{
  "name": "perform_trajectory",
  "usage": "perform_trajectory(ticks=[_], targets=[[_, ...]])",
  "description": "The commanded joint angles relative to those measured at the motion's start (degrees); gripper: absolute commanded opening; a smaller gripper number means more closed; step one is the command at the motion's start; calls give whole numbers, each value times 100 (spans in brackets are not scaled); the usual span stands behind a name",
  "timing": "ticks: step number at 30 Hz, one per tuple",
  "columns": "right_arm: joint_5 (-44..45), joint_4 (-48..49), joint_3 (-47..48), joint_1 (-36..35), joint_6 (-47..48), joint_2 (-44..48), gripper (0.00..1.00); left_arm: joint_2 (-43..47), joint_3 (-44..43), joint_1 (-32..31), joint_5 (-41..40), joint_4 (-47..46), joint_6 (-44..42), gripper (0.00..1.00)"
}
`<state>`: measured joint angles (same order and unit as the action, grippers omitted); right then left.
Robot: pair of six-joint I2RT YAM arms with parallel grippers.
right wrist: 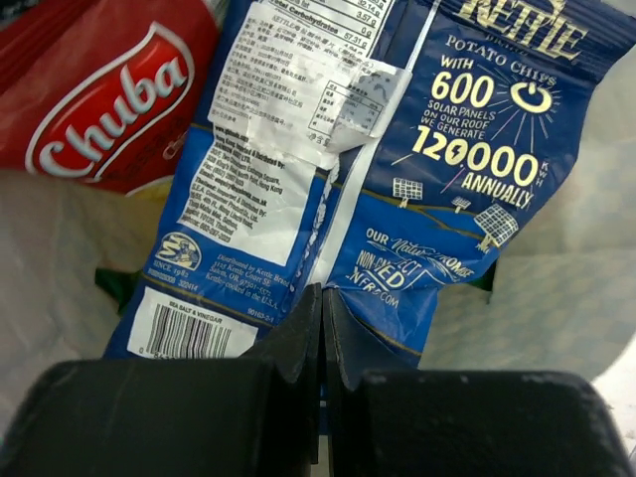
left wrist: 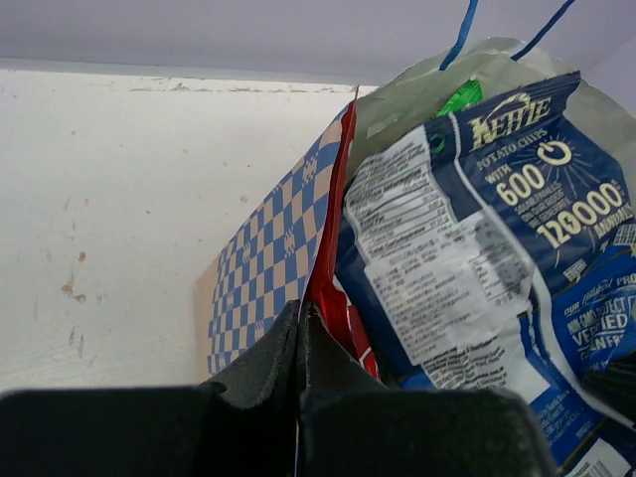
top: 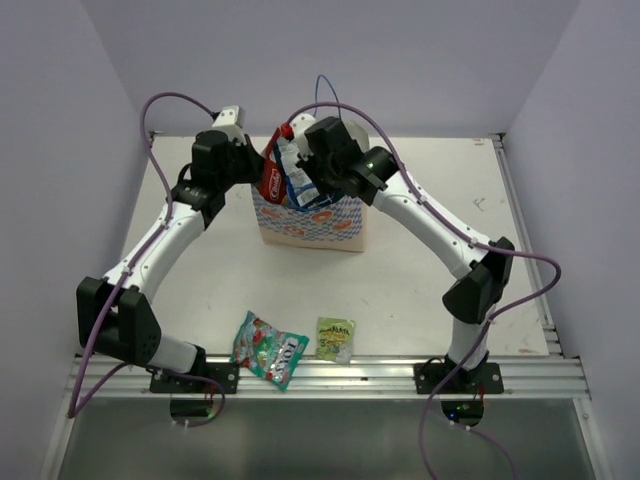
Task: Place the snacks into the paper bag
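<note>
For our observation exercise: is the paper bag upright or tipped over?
Upright. The bag stands on its checkered base, mouth up, with packets sticking out of the top.

The paper bag (top: pixel 312 228) stands upright mid-table, tan with a blue-white checkered band and orange ovals. Its mouth is open and its thin blue string handles (left wrist: pixel 460 35) arc above. Poking out of the top is the red-yellow packet (top: pixel 271 178), "Chuba" across it, pressed against the left wall. Touching it is the dark blue packet (top: pixel 297 182), Kettle potato chips, upright, crinkled white label showing. A sliver of green packet (left wrist: pixel 459 97) peeks out behind. Down at the near edge, the colourful candy packet (top: pixel 268 348) lies flat, with the tiny yellow-green sachet (top: pixel 336 338) just beside it on the right.
</note>
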<state>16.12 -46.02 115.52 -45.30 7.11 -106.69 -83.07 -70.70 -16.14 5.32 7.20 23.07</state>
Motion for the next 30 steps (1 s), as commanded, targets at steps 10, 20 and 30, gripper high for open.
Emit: perform_trajectory(ticks=[10, 20, 30], targets=[[-1110, -522, -205, 12, -149, -229, 0, 317, -85, -12, 39, -166, -92, 0], [-682, -559, 94, -31, -105, 103, 45, 344, -93, -12, 48, -158, -101, 0], [1156, 1103, -1549, -1147, 36, 2792, 93, 309, -85, -12, 21, -184, -101, 0]])
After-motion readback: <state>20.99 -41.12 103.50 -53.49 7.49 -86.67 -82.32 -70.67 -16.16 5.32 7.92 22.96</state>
